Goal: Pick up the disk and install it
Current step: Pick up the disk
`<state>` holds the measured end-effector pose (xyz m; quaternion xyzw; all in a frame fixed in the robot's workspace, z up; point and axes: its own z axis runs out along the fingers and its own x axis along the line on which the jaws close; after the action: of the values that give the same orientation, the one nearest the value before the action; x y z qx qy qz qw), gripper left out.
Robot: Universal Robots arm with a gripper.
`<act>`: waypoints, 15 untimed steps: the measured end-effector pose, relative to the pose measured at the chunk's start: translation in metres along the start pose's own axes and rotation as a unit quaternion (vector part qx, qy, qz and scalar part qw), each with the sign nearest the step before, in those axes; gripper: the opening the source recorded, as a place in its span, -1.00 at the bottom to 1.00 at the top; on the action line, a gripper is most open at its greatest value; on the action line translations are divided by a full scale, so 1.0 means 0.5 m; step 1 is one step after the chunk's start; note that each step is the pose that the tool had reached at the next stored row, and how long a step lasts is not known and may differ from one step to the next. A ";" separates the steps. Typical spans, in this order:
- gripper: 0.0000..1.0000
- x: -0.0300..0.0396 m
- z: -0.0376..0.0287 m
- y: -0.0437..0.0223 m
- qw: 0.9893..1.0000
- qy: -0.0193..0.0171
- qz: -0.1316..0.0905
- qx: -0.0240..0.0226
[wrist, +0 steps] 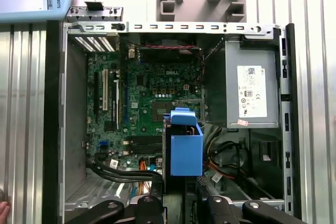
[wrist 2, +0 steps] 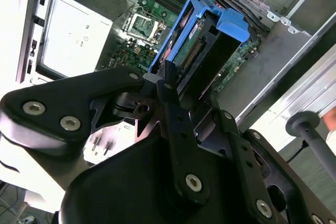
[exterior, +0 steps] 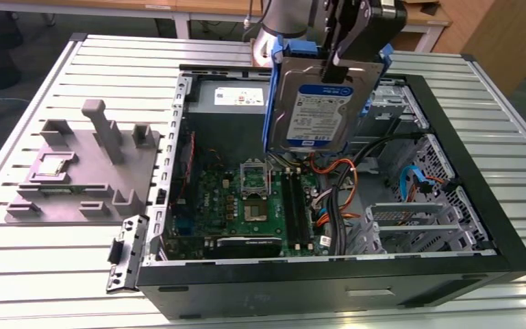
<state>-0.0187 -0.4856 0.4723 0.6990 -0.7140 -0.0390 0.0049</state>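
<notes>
Here we are over the open computer case (exterior: 509, 253), which lies on its side on the slatted metal table (exterior: 44, 274). The gripper (exterior: 338, 68) has the disk (exterior: 322, 103) up in the air, clear of everything below. Its black fingers are pressed in on the disk's upper end, pinching it through the bright blue bracket.

In the exterior view the disk hangs nearly upright, tilted a touch, its white-and-blue label facing the camera. From the middle of the case it sits toward twelve o'clock, above the far end of the green motherboard (exterior: 254, 199). The grey power supply (exterior: 231, 96) is just beside it at about ten o'clock.

The second wrist view looks down past the gripper (wrist 2: 189, 90) and shows the disk (wrist 2: 210, 35) edge-on, connector side up, blue frame wrapped around it and the motherboard underneath. The first wrist view looks straight down into the case. There the disk (wrist: 185, 148) is a blue block over the board's edge, next to the power supply (wrist: 252, 93), with the gripper (wrist: 178, 203) clamped around it.

Down in the case, at five o'clock from the disk, stands a metal drive cage (exterior: 409, 223), well apart from it. Orange cables (exterior: 341, 178) curl between them. Out at nine o'clock of the case, a grey plastic fixture (exterior: 80, 171) rests on the table.
</notes>
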 end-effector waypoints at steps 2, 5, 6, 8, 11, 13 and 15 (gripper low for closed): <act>-0.30 0.004 0.000 0.000 1.000 0.000 0.000 0.000; -0.30 0.007 0.000 0.000 1.000 0.000 0.000 0.000; -0.30 0.007 0.000 0.000 1.000 0.000 0.000 0.000; -0.30 0.007 0.000 0.000 1.000 0.000 0.000 0.000; -0.30 0.007 0.001 0.000 1.000 0.000 0.000 0.000; -0.30 0.009 0.001 0.000 1.000 0.000 0.000 0.000; -0.30 0.011 0.001 0.000 1.000 0.000 0.000 0.000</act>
<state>-0.0187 -0.4910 0.4714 0.6990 -0.7140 -0.0390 0.0048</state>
